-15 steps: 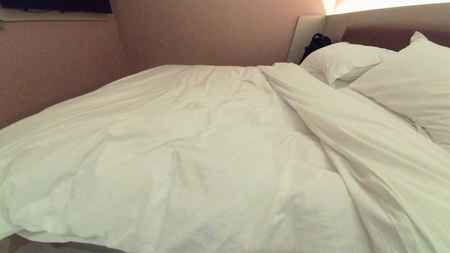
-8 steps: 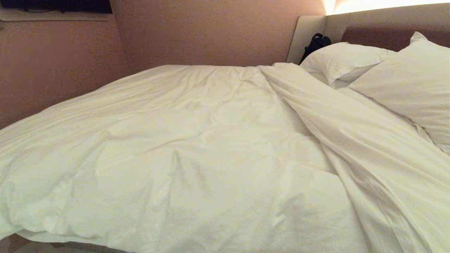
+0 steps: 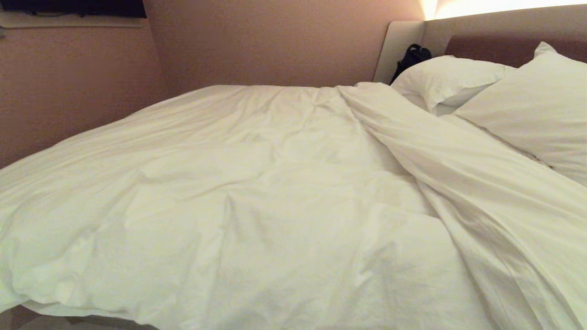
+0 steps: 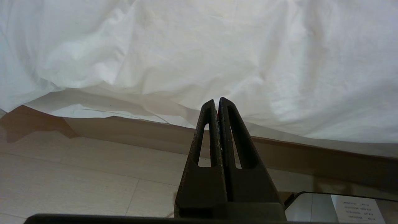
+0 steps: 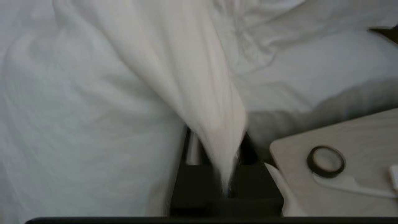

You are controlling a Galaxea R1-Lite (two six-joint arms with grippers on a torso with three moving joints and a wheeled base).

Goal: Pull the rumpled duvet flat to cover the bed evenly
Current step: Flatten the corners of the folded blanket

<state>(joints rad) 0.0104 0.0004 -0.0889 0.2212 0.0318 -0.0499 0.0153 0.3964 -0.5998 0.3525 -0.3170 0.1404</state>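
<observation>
Duvet (image 4: 199,56) edge overhanging bed (image 4: 311,155)

White duvet (image 3: 257,197), beige-and-brown headboard (image 3: 481,36)

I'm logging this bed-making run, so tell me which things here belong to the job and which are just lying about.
Job: duvet, bed, right gripper with duvet cloth bunched between its fingers.

Lying about: pillows, black bag, tape roll on bedside table, parked left gripper.

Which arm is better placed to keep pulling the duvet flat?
Right. The right gripper has a fold of the duvet between its fingers, near the pillows. The left gripper is shut, empty, low beside the bed's edge.
</observation>
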